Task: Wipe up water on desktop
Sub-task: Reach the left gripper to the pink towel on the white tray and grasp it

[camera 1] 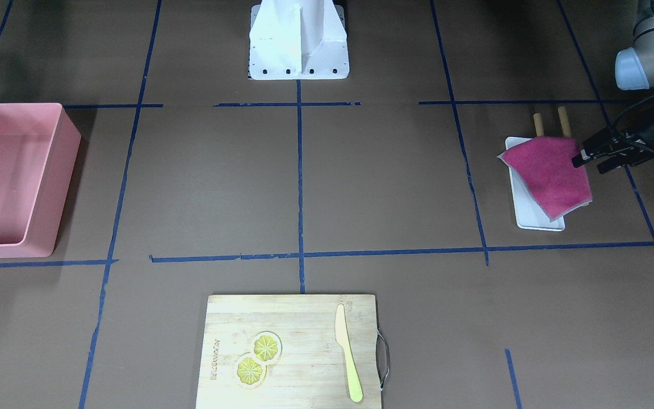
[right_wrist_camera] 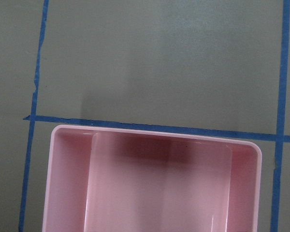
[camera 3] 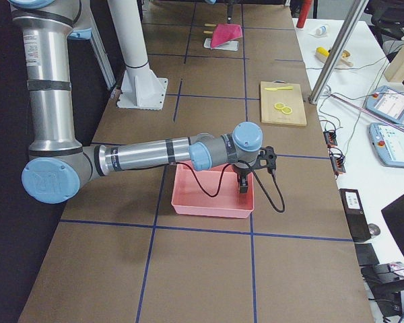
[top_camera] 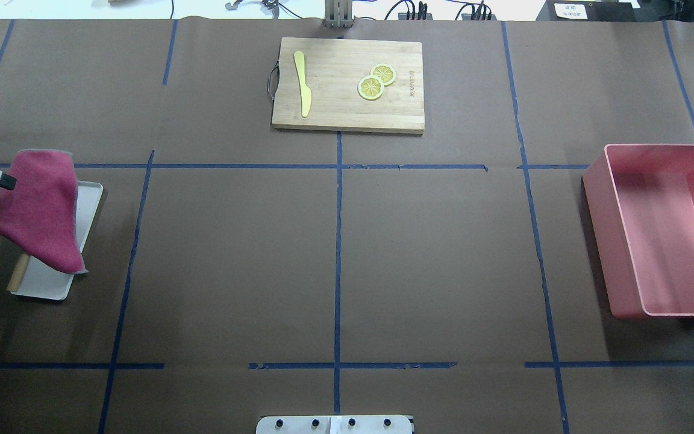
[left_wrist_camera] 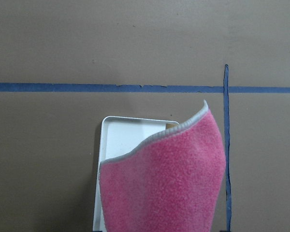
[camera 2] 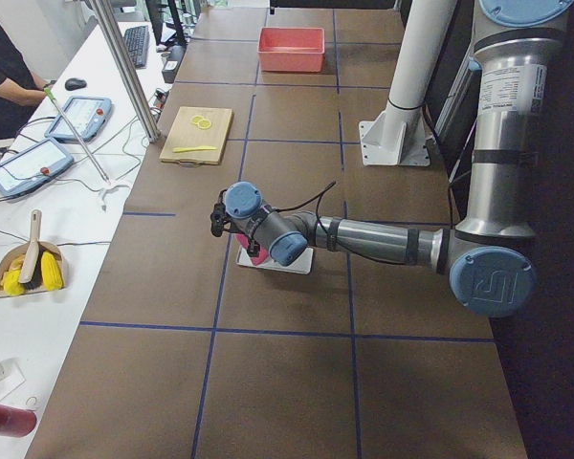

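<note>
Though no wiping has begun, the front-facing view shows the left gripper [camera 1: 579, 158] closing on a corner of the pink cloth [camera 1: 548, 173]. The cloth hangs draped over a white tray [camera 1: 538, 222] at the robot's left end of the desktop [camera 1: 219, 187], with two wooden sticks [camera 1: 538, 124] poking out from under it. A pink bin [camera 1: 57, 187] sits at the far right end, and a bamboo cutting board [camera 1: 287, 324] with a yellow knife [camera 1: 348, 352] and lemon slices [camera 1: 259, 358] lies on the operators' side. From overhead, the cloth's lower edge rests on the tray while its raised corner is not yet pinched, and I can make out no wet patch on the wide brown middle between the blue tape lines [camera 1: 300, 199]. The left side view has the near arm stretched low over the tray, hiding most of the cloth. The right side view has the right gripper [camera 3: 246, 180] hanging over the bin; it is wide open. The left wrist view looks down the cloth's fleecy face, with the tray beneath. The right wrist view gives only the bin and the desktop beyond it. To my eye the cloth is not yet in hand, and finding the water and wiping it up all remain.
</note>
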Available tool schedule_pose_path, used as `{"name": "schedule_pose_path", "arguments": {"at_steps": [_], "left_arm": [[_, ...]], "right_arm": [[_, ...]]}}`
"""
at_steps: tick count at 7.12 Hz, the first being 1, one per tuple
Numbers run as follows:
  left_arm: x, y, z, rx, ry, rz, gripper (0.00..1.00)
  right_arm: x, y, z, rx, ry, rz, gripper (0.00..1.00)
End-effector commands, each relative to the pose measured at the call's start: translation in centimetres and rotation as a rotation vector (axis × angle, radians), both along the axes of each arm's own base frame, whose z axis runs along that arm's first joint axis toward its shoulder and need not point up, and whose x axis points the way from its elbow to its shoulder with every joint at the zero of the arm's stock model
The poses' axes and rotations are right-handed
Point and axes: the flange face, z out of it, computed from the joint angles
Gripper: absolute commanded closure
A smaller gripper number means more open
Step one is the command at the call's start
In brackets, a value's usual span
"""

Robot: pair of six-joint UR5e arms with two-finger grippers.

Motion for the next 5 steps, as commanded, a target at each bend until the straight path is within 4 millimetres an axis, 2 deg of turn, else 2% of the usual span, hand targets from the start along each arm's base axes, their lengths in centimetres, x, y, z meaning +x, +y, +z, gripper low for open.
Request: {"name": "schedule_pose_path", "arguments": {"at_steps": [1, 4, 5], "left_arm": [[0.25, -0.04, -0.1, 0.001, 0.001, 0.005, 0.32], [0.47, 0.02, -0.1, 0.001, 0.001, 0.01, 0.37], [0.58, 0.0, -0.19, 0.002, 0.003, 0.012, 0.44]], "right_arm": [[-0.58, -0.38, -0.52, -0.009, -0.003, 0.003, 0.0], [-0.58, -0.39, -0.54, -0.007, -0.003, 0.003, 0.0], [-0.58, -0.38, -0.52, -0.009, -0.003, 0.003, 0.0]]}}
